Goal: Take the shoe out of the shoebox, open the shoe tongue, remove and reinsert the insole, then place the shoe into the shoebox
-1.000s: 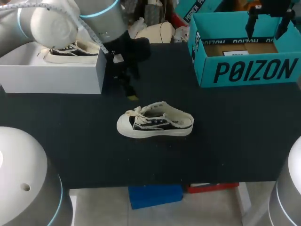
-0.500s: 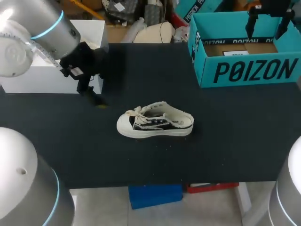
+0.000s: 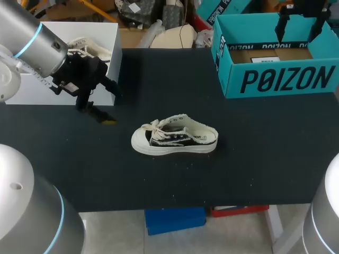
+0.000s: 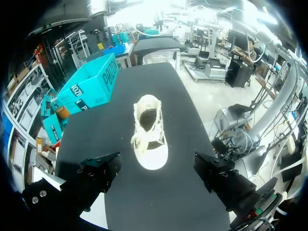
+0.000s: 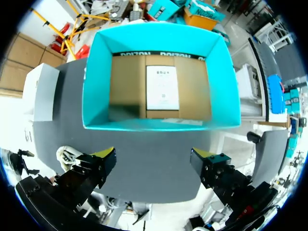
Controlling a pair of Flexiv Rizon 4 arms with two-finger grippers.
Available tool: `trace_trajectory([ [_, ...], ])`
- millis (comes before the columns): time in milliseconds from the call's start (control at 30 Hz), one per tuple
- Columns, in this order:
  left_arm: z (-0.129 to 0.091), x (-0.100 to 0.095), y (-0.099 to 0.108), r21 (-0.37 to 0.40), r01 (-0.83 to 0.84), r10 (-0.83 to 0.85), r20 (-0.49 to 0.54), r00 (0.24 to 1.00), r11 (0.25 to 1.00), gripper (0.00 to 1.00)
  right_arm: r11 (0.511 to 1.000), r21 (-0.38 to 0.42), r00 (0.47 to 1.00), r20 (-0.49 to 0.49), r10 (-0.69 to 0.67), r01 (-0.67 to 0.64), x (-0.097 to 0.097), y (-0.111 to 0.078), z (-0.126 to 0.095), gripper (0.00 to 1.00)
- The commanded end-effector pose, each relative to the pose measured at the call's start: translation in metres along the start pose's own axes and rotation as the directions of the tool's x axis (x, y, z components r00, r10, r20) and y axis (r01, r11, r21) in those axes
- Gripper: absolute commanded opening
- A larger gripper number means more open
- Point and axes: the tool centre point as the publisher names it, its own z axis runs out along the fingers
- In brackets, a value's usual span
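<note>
left gripper point(image 4: 156, 161): fingers are standing wide apart, gripping nothing; it is hanging over the table just in front of the white box, off the shoe's toe end and not touching it.
left arm: coming in from the far left corner, passing over the white box.
right gripper point(image 5: 153, 159): fingers are also standing apart with nothing between them; it is hovering above the open teal shoebox, looking straight down into it.
shoe point(image 3: 175, 138): sitting upright on its sole near the middle of the table, outside both boxes. White toe cap, dark side panel, cream canvas, laces lying loose at the front.
shoe axis: running left-right across the table; toe is pointing to my left, heel to my right. In the left wrist view the toe is facing the gripper and the heel is pointing away, roughly in line with the gap between the fingers.
teal shoebox point(image 3: 280, 79): sitting open at the far right of the table, well apart from the shoe; brown floor showing, with a white sheet point(image 5: 162, 87) lying flat inside.
white box point(image 3: 47, 95): sitting at the far left; a second shoe point(image 3: 90, 48) is lying in it.
table point(image 3: 254, 159): black top carrying all of this.
</note>
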Motion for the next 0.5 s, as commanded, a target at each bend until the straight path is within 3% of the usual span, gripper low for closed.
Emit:
trace_trajectory([
  [33,0.001,0.001,0.002,0.005,-0.002,0.002,0.004,1.000,1.000,1.00,0.838,-0.037,0.839,-0.010,-0.544,0.544,0.108,-0.005,-0.021,1.00],
  [67,0.001,0.001,0.002,0.005,-0.002,0.002,0.004,1.000,1.000,1.00,0.743,-0.055,0.741,-0.060,-0.669,0.667,0.136,-0.023,-0.019,1.00],
  [133,0.001,0.001,0.002,0.005,-0.002,0.002,0.004,1.000,1.000,1.00,0.502,-0.049,0.498,-0.080,-0.864,0.863,0.182,-0.071,-0.009,1.00],
  [500,0.001,0.001,0.002,0.005,-0.002,0.002,0.004,1.000,1.000,1.00,0.502,-0.049,0.498,-0.080,-0.864,0.863,0.182,-0.071,-0.009,1.00],
])
